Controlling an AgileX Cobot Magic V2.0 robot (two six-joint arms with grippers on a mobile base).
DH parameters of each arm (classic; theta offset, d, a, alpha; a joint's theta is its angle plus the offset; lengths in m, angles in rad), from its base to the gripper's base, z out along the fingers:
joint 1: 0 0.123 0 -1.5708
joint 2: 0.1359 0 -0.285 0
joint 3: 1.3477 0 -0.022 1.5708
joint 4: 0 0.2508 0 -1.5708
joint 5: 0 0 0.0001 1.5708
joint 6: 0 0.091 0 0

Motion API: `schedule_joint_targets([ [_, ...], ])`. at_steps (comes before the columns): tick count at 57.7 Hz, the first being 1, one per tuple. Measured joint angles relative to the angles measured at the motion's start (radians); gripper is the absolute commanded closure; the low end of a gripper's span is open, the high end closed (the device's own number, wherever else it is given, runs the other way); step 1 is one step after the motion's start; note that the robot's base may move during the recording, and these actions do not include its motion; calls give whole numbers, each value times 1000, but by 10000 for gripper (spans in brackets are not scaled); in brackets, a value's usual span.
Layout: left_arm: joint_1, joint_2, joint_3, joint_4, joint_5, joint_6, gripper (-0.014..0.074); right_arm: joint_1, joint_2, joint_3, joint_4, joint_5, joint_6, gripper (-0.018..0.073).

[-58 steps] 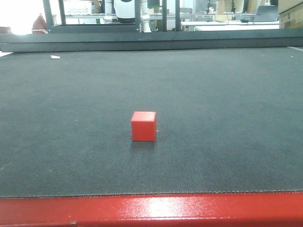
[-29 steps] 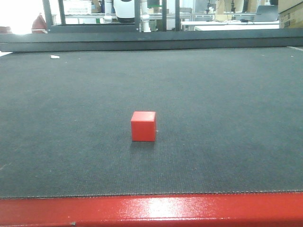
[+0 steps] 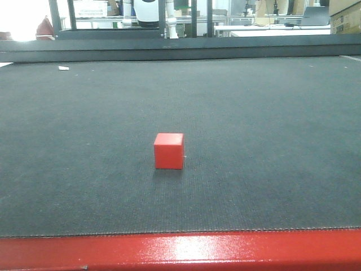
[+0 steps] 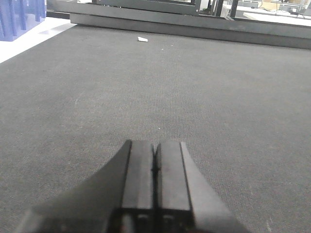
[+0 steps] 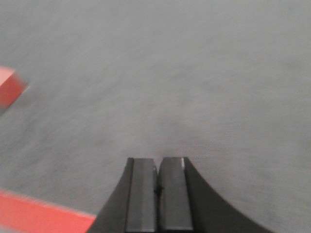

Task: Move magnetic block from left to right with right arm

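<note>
Well off to the left of the right pincer point(image 5: 156, 188), at the frame's edge, a small red block point(image 5: 9, 87) sat on the dark mat point(image 5: 204, 73), blurred. That pincer and the left pincer point(image 4: 154, 167) were both clenched, gripping nothing. Open mat stretched ahead of each. A red table edge point(image 5: 43, 216) ran below-left.

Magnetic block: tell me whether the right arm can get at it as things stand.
Probably yes. The magnetic block stands alone on the mat, with only bare mat between it and the right gripper. Its jaws are shut and must open first.
</note>
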Motion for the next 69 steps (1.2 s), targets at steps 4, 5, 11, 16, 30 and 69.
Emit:
schedule_joint_targets([
  [4, 0, 0, 0, 0, 0, 0, 722, 66, 104, -34, 1, 0, 14, 481],
  [5, 0, 0, 0, 0, 0, 0, 722, 88, 134, -46, 3, -2, 24, 479],
  [11, 0, 0, 0, 0, 0, 0, 722, 174, 280, -112, 5, -27, 106, 389],
  [16, 0, 0, 0, 0, 0, 0, 722, 229, 402, -172, -2, -41, 192, 209],
  [30, 0, 0, 0, 0, 0, 0, 722, 360, 704, -391, -34, 41, 429, -72],
  [69, 0, 0, 0, 0, 0, 0, 722, 485, 1295, -1146, -188, 610, 895, -72],
])
